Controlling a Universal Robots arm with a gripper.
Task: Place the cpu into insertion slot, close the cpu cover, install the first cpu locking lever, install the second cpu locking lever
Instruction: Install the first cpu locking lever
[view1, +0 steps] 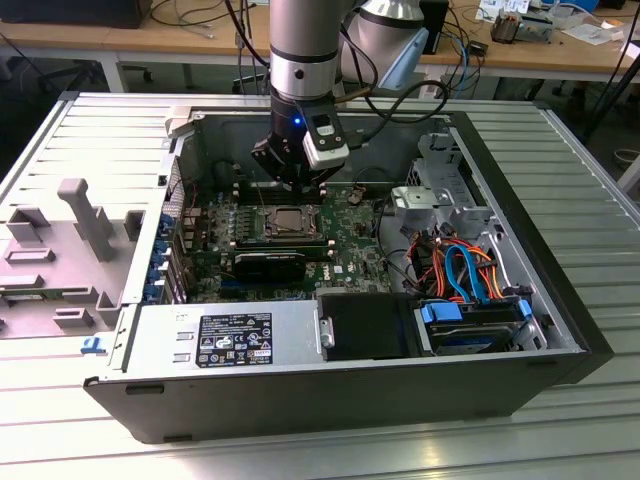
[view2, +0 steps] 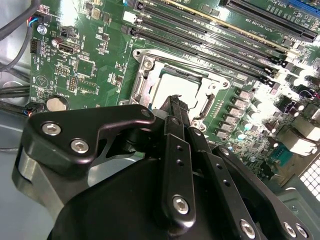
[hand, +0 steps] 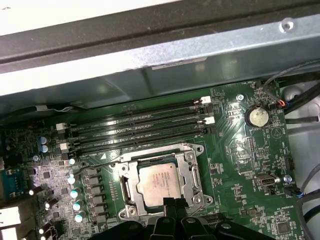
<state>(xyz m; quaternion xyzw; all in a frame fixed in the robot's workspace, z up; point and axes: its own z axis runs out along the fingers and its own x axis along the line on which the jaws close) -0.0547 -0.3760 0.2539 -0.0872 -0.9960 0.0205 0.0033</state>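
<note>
Your end effector (hand: 175, 203) hangs clenched, holding nothing, just above the cpu cover (hand: 192, 173) lying over the cpu (hand: 158, 179).

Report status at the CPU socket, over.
Pincer shut, tips at the insertion slot edge. CPU seated, cpu cover down around it. Memory slots alongside, apart from the pincer.

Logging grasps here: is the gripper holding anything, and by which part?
Nothing appears held. The gripper has its jaws together, with the tips at the edge of the cpu cover, which frames the seated cpu.
</note>
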